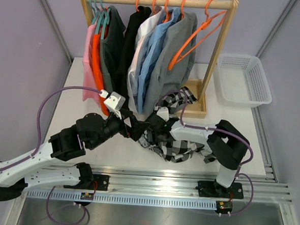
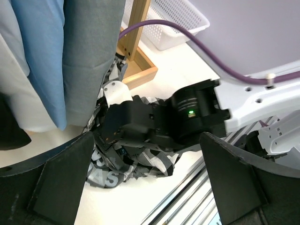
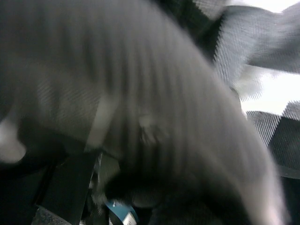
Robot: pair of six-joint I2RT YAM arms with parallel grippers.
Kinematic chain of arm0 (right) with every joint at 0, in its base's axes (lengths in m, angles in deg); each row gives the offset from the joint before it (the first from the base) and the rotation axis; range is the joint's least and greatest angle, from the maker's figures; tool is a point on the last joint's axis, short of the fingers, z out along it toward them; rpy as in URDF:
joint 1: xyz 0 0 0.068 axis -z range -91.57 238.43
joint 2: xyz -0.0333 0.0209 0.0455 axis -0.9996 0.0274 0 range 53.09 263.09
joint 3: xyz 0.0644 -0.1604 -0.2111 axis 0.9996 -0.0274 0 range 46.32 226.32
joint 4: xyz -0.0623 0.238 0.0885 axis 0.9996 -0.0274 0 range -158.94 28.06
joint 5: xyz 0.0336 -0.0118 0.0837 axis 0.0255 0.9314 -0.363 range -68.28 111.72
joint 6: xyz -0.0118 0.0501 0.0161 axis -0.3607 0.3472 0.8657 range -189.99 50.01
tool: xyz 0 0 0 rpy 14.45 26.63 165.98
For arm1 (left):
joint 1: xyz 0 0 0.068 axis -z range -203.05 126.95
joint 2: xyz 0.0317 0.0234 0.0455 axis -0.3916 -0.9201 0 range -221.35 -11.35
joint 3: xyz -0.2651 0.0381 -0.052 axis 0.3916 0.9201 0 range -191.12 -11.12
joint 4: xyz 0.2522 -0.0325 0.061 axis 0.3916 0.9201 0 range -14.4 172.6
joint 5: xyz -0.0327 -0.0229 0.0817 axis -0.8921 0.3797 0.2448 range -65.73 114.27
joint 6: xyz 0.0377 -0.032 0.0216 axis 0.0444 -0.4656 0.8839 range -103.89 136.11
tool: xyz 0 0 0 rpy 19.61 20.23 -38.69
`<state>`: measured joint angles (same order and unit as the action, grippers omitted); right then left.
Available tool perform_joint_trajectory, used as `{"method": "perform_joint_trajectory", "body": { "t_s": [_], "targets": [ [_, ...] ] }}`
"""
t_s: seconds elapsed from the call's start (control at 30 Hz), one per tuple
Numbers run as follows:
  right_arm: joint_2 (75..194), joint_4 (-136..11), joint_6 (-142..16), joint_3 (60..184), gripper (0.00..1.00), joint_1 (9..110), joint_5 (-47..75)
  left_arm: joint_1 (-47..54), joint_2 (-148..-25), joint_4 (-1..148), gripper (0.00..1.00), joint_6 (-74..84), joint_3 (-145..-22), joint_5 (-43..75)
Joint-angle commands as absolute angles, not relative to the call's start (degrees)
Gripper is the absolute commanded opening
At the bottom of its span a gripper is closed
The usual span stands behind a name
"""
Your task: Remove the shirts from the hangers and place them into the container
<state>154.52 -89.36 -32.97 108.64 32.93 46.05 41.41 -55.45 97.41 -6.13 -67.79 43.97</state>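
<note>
Two grippers meet nose to nose, only the right one low over the tabletop (image 1: 111,158).

- Left gripper (image 2: 146,135): fingers (image 2: 61,183) spread wide, framing the right gripper (image 1: 151,129), which sits just ahead of it.
- Right gripper: jaws also spread wide, tip down among the folds of the plaid shirt (image 1: 181,147). Its own wrist view is a blur of grey cloth pressed close, with a patch of plaid at the right edge.
- Plaid shirt: off its hanger, heaped on the tabletop under the right gripper and trailing back beneath that arm.
- Beyond both grippers, on the rack rod (image 1: 162,0): the grey shirt (image 1: 176,58), light blue shirt (image 1: 154,56), white shirt (image 1: 138,61) and black shirt (image 1: 128,45) hang closest. The dark grey shirt (image 1: 113,44), orange shirt (image 1: 97,63) and pink shirt (image 1: 88,57) hang further to the left gripper's side.
- One bare orange hanger (image 1: 195,36) hangs tilted, beyond the right gripper.
- Container (image 1: 258,81): on the tabletop, well off to the right gripper's outer side, past the rack's wooden base (image 1: 196,102).
</note>
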Motion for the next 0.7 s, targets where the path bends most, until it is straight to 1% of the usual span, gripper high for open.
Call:
{"method": "perform_joint_trajectory", "body": {
  "t_s": [0.0, 0.13, 0.17, 0.2, 0.23, 0.27, 0.3, 0.33, 0.37, 0.4, 0.47, 0.53, 0.6, 0.63, 0.67],
  "targets": [
    [157.76, -84.18, -28.07, 107.76, 1.00, 32.62, 47.03, 41.72, -53.98, 97.75, 0.99, -6.66, -67.20, 46.42],
    [160.40, -83.92, -22.88, 103.55, 0.99, 32.62, 47.73, 41.72, -53.01, 97.75, 0.99, -6.75, -66.41, 46.68],
    [161.10, -83.74, -21.40, 102.84, 0.98, 32.62, 47.73, 41.72, -53.01, 97.75, 0.99, -6.92, -66.23, 46.77],
    [161.28, -83.65, -20.60, 102.14, 0.93, 32.71, 47.99, 41.63, -53.01, 97.75, 0.99, -6.83, -66.15, 46.60],
    [161.37, -83.57, -19.81, 100.83, 0.85, 32.71, 48.52, 41.63, -53.10, 97.67, 0.99, -6.83, -66.14, 46.51],
    [161.37, -83.48, -17.63, 100.12, 0.74, 32.71, 49.13, 41.72, -53.18, 97.67, 0.99, -6.83, -66.14, 46.51],
    [161.37, -83.56, -16.56, 99.41, 0.46, 32.71, 50.44, 41.72, -53.36, 97.67, 0.99, -6.83, -66.14, 46.42],
    [161.46, -83.83, -15.68, 98.54, 0.23, 33.32, 50.54, 41.72, -53.53, 97.58, 0.99, -6.83, -66.23, 46.24],
    [161.29, -84.26, -14.02, 98.27, 0.06, 33.76, 50.72, 41.72, -53.62, 97.58, 0.99, -6.83, -66.23, 46.16],
    [161.29, -84.96, -13.22, 98.00, 0.00, 34.11, 51.24, 41.72, -53.71, 97.58, 0.99, -6.83, -66.41, 45.81],
    [159.02, -87.25, -11.11, 97.39, 0.00, 35.08, 52.03, 41.72, -54.06, 97.66, 0.99, -6.92, -66.58, 45.72],
    [155.94, -91.46, -8.83, 96.77, 0.00, 35.08, 55.45, 41.72, -53.98, 97.67, 0.99, -7.01, -66.67, 45.45],
    [149.18, -95.58, -4.70, 96.68, 0.00, 35.08, 60.19, 41.72, -54.15, 97.67, 0.99, -7.18, -66.76, 45.19],
    [143.94, -100.48, -1.72, 97.03, 0.00, 35.00, 63.87, 41.72, -54.41, 97.49, 0.99, -7.27, -66.76, 44.84],
    [141.19, -103.40, -0.39, 97.38, 0.00, 34.99, 63.90, 41.72, -54.42, 97.40, 0.99, -7.27, -66.85, 44.84]
  ]
}}
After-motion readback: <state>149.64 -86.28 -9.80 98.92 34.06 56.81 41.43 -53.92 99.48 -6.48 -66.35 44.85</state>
